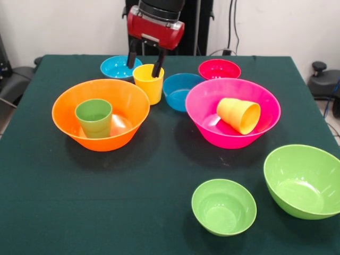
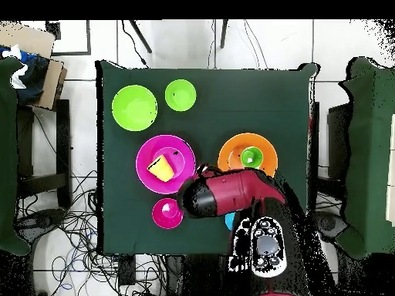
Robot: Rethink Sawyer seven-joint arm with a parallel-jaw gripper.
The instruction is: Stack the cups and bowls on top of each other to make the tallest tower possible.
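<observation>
My gripper (image 1: 144,64) is open and empty, its fingers hanging just above the rim of the yellow cup (image 1: 149,83), which stands upright on the table. The green cup (image 1: 94,118) stands upright in the large orange bowl (image 1: 66,127). The orange-yellow cup (image 1: 239,115) lies on its side in the large hot pink bowl (image 1: 212,135). The small light blue bowl (image 1: 117,68), darker blue bowl (image 1: 180,91) and red-pink bowl (image 1: 219,69) sit at the far side. The large lime green bowl (image 1: 303,180) and small lime green bowl (image 1: 223,206) sit near the front right. In the overhead view the arm (image 2: 224,193) hides the gripper and the yellow cup.
The table has a dark green cloth (image 1: 133,202). In the overhead view the orange bowl (image 2: 231,150), pink bowl (image 2: 150,150), red-pink bowl (image 2: 167,213) and both lime green bowls (image 2: 134,107) (image 2: 180,95) show. Cables lie on the floor around the table.
</observation>
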